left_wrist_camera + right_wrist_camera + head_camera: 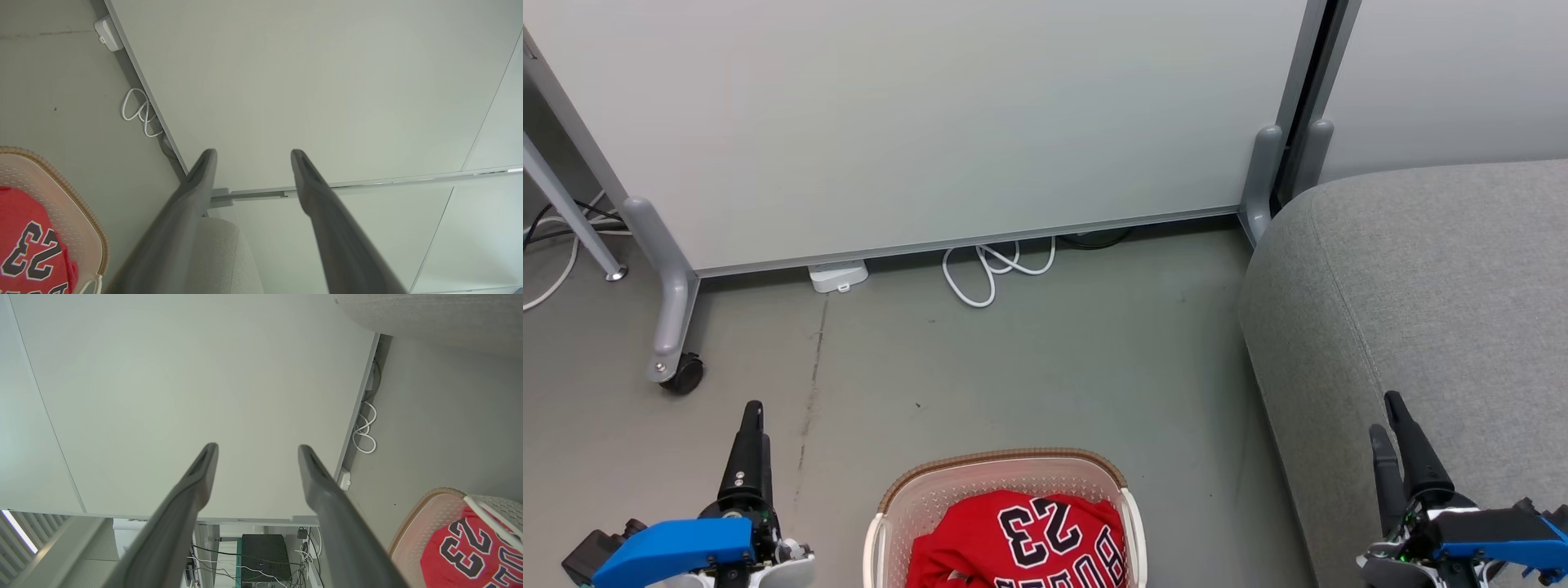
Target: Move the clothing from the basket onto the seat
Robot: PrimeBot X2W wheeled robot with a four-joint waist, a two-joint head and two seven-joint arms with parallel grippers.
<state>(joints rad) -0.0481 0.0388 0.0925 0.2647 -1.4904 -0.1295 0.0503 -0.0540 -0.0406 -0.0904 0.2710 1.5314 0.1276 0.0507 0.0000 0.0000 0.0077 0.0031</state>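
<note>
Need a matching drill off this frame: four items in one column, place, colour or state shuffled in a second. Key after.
Column one
1. jersey
2. sofa cushion
3. white cable
4. left gripper

Column two
A. coiled on the floor at the foot of the partition
B. lying in the basket
C. open, holding nothing
D. light grey, at the right of the head view

Pairs: 1-B, 2-D, 3-A, 4-C
</note>
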